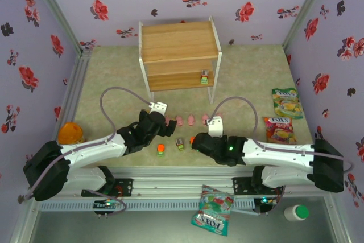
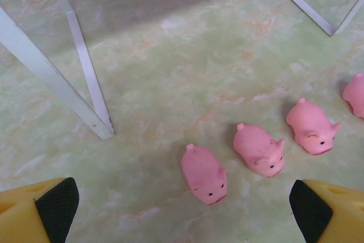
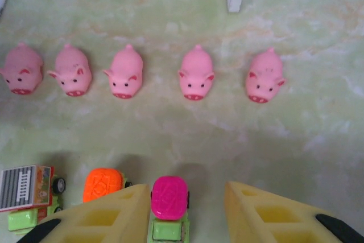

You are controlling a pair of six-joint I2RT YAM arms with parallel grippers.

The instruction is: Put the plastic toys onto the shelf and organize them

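Note:
The shelf (image 1: 180, 55) stands at the back, and one small green-based toy (image 1: 203, 77) sits on its lower board. Several pink pigs (image 3: 126, 72) lie in a row on the mat in front of it. My right gripper (image 3: 183, 193) is part open above a pink-topped green truck (image 3: 169, 200). The truck is nearer the left finger, with a gap to the right finger. Left of the truck stand an orange-topped truck (image 3: 103, 183) and a grey-topped one (image 3: 25, 189). My left gripper (image 2: 183, 209) is wide open low over the mat, and the nearest pig (image 2: 205, 173) lies just ahead between its fingers.
The shelf's white legs (image 2: 85, 72) rise close ahead of the left gripper. Snack bags (image 1: 285, 102) (image 1: 278, 129) lie on the right of the mat and another bag (image 1: 211, 209) on the front rail. An orange object (image 1: 70, 133) sits at the left and a green-capped bottle (image 1: 297, 213) at the front right.

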